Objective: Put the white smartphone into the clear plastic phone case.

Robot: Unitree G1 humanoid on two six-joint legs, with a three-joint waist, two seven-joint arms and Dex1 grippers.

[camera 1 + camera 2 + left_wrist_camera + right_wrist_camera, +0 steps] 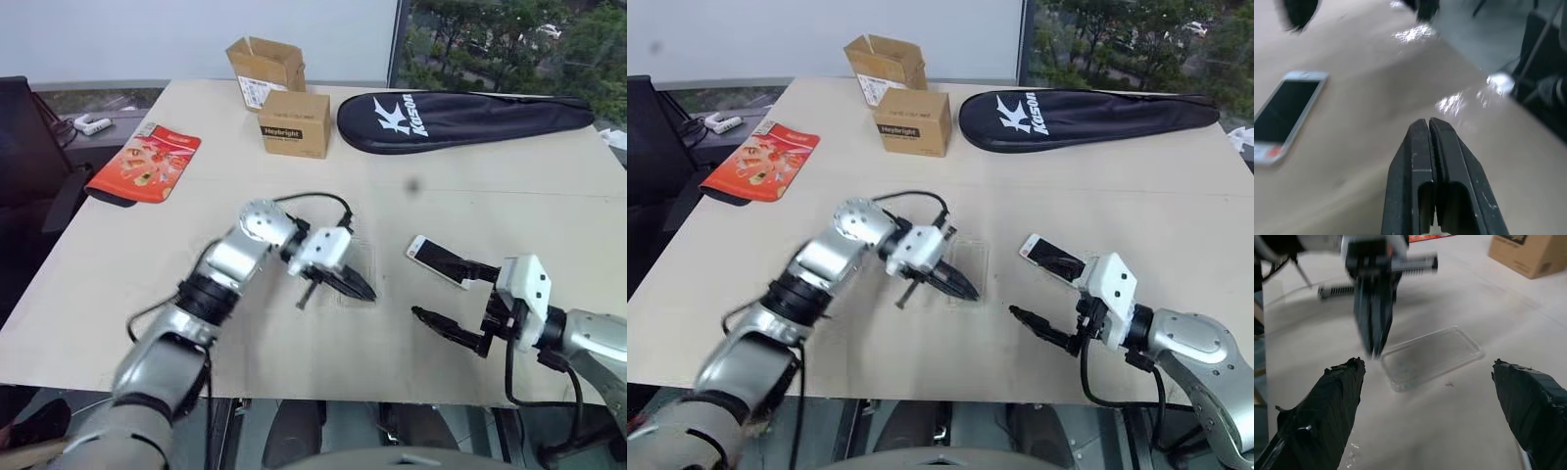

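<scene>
Here the white smartphone (438, 260) is lying flat on the pale wooden table (509, 186), screen up: a black glass rectangle with white bezels and rounded corners, its metal edge showing silvery in my left wrist view. The clear plastic phone case (1432, 357) is lying open side up near the table's middle, a thin transparent shell, nearly invisible but for its glossy rim and rounded corners.

My left pincer (355, 285) is hanging clenched and empty, its two black fingers (1430, 161) pressed together, tips hovering just over the case's near-right corner; whether they are touching it I cannot tell. My right pincer (453, 297) is standing released, fingers spread wide and holding nothing, with the far finger just beside the phone's near end. The phone is lying to the right of the case, between the two pincers.

Farther off are sitting two cardboard boxes (293, 123), a black racket bag (460, 119) and a red glossy packet (144, 163).
</scene>
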